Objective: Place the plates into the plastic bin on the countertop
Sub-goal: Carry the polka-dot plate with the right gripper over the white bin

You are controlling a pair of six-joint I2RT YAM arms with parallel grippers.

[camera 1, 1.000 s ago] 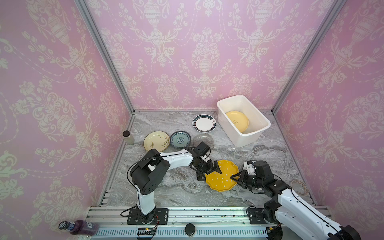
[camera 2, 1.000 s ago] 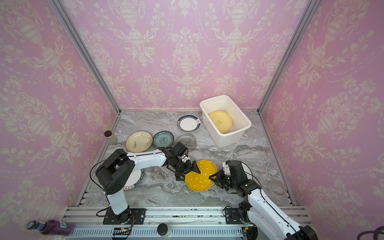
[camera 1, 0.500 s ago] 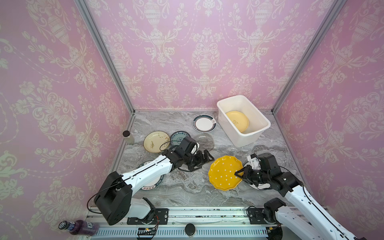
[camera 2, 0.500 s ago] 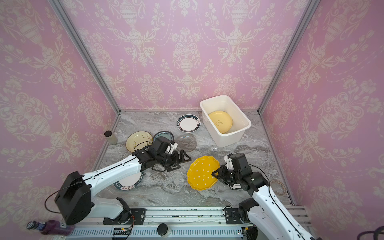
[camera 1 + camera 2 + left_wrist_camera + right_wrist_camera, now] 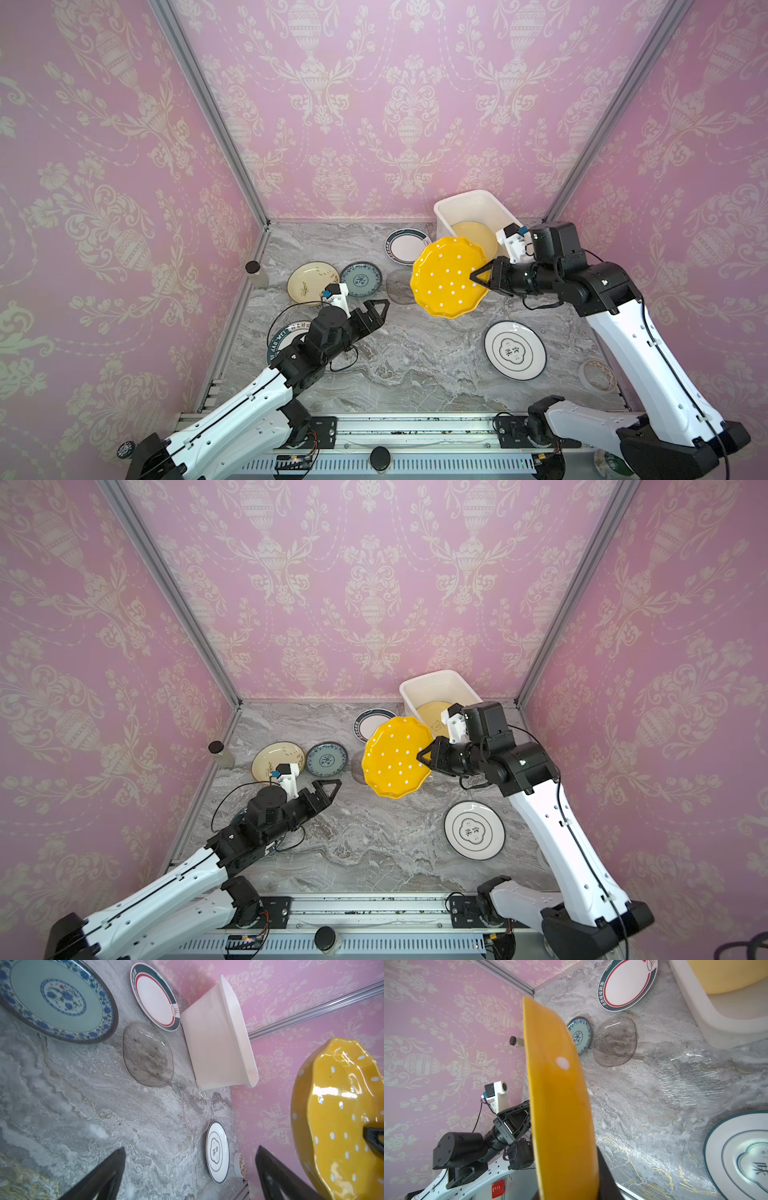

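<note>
Pale yellow plate [image 5: 473, 232] inside the plastic bin [image 5: 469, 205]: partly covered by dotted plate [image 5: 446, 278] & right wrist cam [image 5: 513, 243]. Smoky glass plate [image 5: 397, 286], near bin's left side, partly behind dotted plate too. Lettered plate [image 5: 277, 343], well left of bin, mostly under left arm [image 5: 316, 345]; rim text too small to read. Right wrist view: bin cut off at frame edge, dotted plate blurred & edge-on.

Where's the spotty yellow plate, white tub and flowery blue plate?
Dotted orange-yellow scalloped plate [image 5: 446, 278]: a top view, middle.
Deep white plastic tub [image 5: 471, 208]: a top view, inner back wall.
Teal floral round plate [image 5: 360, 279]: a top view, centre.
</note>
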